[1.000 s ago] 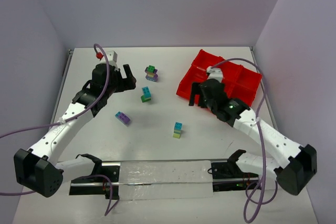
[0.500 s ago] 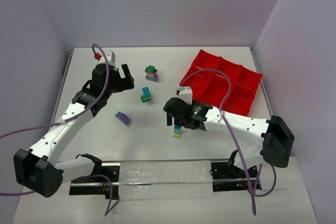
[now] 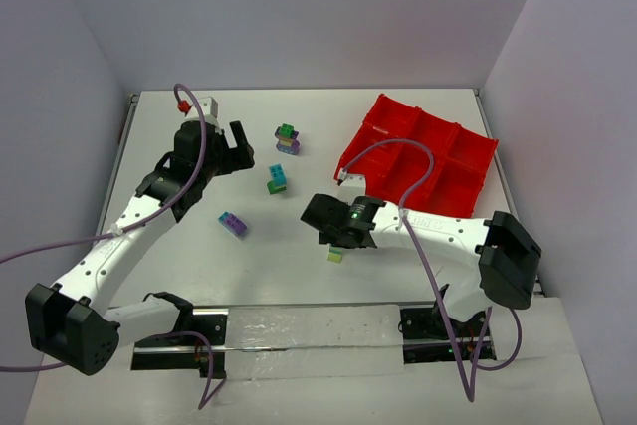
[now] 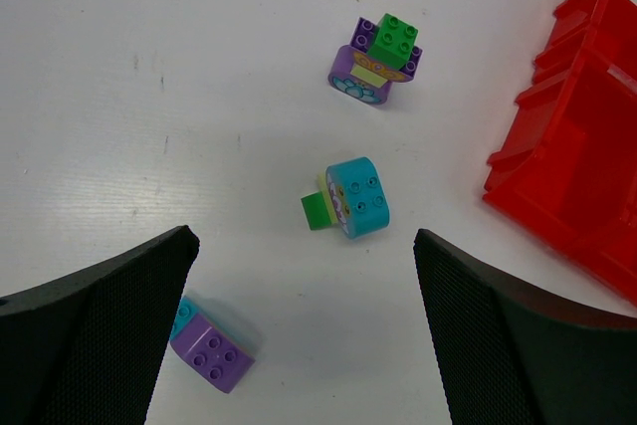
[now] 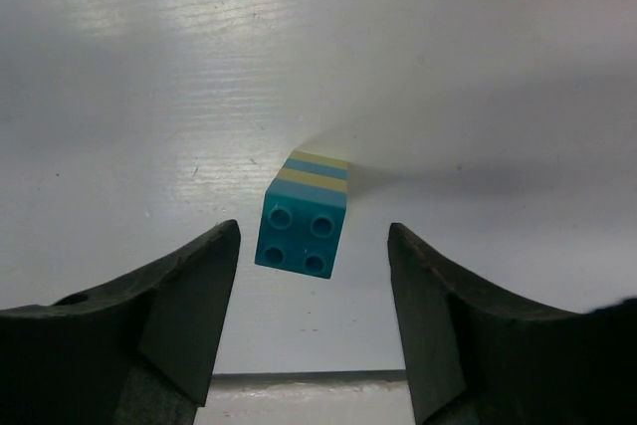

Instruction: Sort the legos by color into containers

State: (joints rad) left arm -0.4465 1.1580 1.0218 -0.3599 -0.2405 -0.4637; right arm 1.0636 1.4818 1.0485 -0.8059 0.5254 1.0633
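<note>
A teal and yellow-green striped lego stack stands on the white table, studs up, between the fingers of my right gripper. The jaws are open, with a gap on each side of the stack. In the top view the right gripper covers most of that stack. My left gripper hangs open above the table. Ahead of it lie a teal and green clump and a purple and green clump. A purple and teal brick sits by its left finger. The red tray is at the back right.
The tray's near corner shows at the right of the left wrist view. A clear strip with two black brackets runs along the table's near edge. Grey walls close in the table at the back and sides.
My right arm has swung left from the red tray to the striped stack and lowered over it, and its jaws have narrowed. The left arm and the other legos have not moved.
</note>
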